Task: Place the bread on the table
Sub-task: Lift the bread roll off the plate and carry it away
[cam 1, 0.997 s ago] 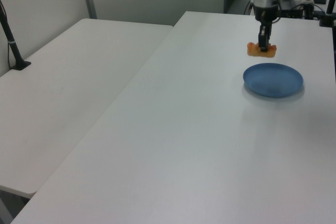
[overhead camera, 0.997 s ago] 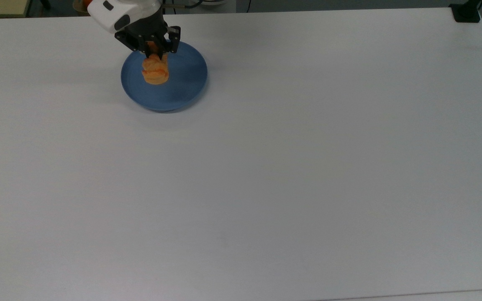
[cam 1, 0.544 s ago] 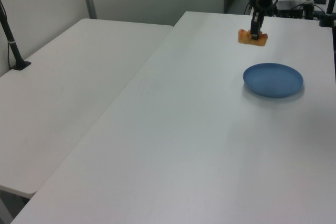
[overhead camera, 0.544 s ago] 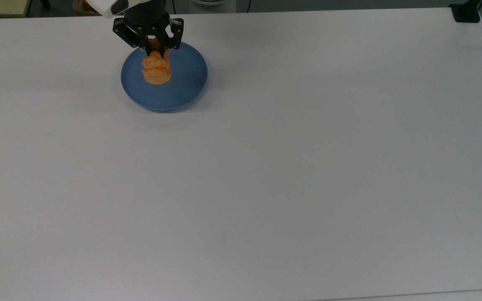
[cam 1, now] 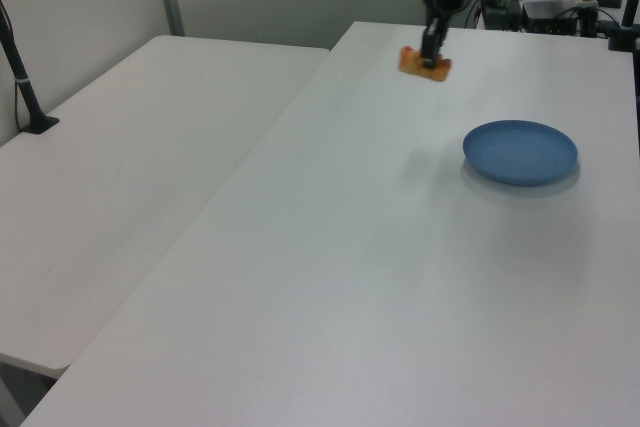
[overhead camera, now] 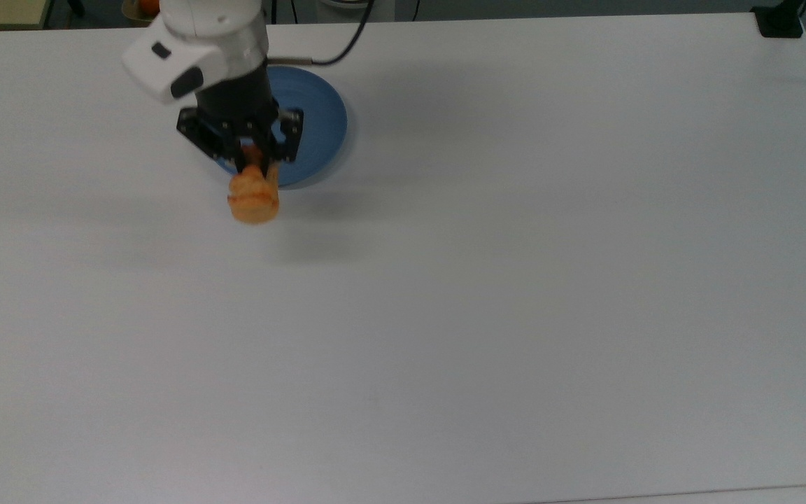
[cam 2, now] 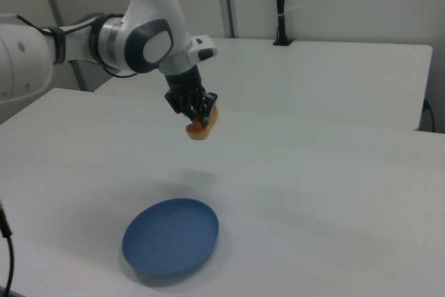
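While clamped in pincer (cam 2: 201, 122), bread (cam 2: 199, 129) aloft, seemingly unlabelled.

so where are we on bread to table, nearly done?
Done: the bread is off the blue plate, which sits bare. In hand: the gripper is shut on it, holding it well above the table beside the plate. Left: lower it, release, retreat.

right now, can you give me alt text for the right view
A white robot arm's hand holds the bread in the air above the table, clear of an empty blue plate that sits nearer the camera.
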